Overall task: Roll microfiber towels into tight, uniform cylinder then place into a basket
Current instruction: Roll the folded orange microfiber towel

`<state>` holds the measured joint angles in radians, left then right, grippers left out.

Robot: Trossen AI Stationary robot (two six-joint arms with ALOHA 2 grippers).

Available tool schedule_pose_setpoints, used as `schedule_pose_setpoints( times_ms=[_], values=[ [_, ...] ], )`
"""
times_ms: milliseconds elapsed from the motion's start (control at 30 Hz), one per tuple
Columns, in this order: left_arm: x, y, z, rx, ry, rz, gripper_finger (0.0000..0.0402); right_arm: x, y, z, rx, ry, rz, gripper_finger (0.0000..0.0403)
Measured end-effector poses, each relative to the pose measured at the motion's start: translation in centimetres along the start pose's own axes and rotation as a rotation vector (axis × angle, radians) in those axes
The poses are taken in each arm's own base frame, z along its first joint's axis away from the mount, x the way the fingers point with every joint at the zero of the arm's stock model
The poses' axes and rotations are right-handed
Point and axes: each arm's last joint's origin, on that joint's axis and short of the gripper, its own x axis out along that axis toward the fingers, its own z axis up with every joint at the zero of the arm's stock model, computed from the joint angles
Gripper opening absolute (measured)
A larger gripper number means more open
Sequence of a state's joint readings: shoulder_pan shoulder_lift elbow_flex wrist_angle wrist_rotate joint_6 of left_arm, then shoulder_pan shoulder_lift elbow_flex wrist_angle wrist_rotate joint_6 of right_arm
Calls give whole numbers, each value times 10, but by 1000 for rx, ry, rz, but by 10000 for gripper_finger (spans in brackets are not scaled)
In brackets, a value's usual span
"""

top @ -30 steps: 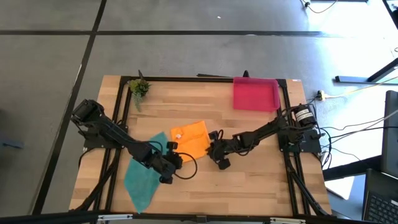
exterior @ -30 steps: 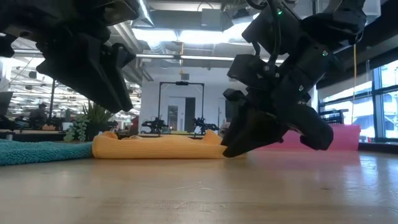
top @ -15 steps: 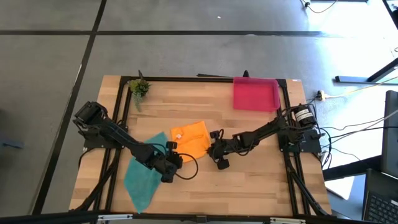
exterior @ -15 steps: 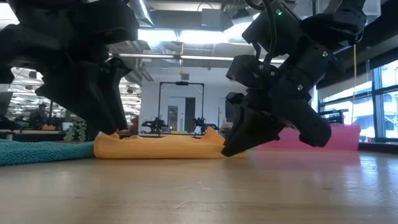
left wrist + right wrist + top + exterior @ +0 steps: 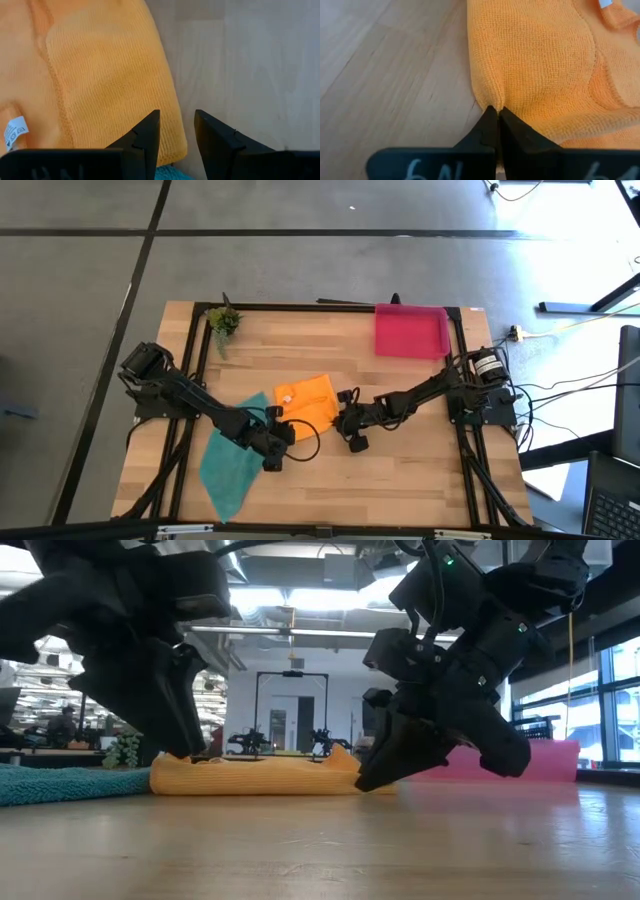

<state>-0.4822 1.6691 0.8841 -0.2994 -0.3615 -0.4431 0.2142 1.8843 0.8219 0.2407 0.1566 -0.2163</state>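
Since a second ago the left gripper (image 5: pixel 283 431) has come down a little over the near corner of the orange towel (image 5: pixel 308 402), and the right gripper (image 5: pixel 340 418) has finished closing on that towel's edge. The orange towel lies folded and rumpled on the middle of the wooden table (image 5: pixel 400 470). In the right wrist view the two right fingers (image 5: pixel 492 131) are pressed together with a small pucker of orange cloth pinched between their tips. In the left wrist view the left fingers (image 5: pixel 145 137) stand spread, one over the towel's edge and the other over bare wood, with nothing between them. A white care label (image 5: pixel 15 130) shows off to the left jaw's side.

Both arms reach in low from the table's outer sides, stretched inward and bent down so the grippers meet at the towel, one at each end of it.

The teal towel (image 5: pixel 232 463) lies flat behind the left gripper, partly under that arm. The pink-red basket (image 5: pixel 410 331) sits at the far right corner, well apart from both jaws. A small green plant (image 5: pixel 224 322) stands at the far left corner.

There are two towels, one basket, one plant.
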Motion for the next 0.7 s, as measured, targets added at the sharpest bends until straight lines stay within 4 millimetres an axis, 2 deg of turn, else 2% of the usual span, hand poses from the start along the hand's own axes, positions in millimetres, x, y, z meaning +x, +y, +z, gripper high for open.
schedule_pose_setpoints(
  times_ms=[233, 567, 700],
  values=[
    [1, 0, -1, 10, 12, 5, 114, 0, 0, 0, 0, -1, 0, 6],
    [30, -5, -16, 50, 99, 73, 114, 0, 0, 0, 2, -1, 0, 9],
    [35, -6, -19, 31, 110, 86, 106, 0, 0, 0, 3, -2, 0, 9]
  ],
)
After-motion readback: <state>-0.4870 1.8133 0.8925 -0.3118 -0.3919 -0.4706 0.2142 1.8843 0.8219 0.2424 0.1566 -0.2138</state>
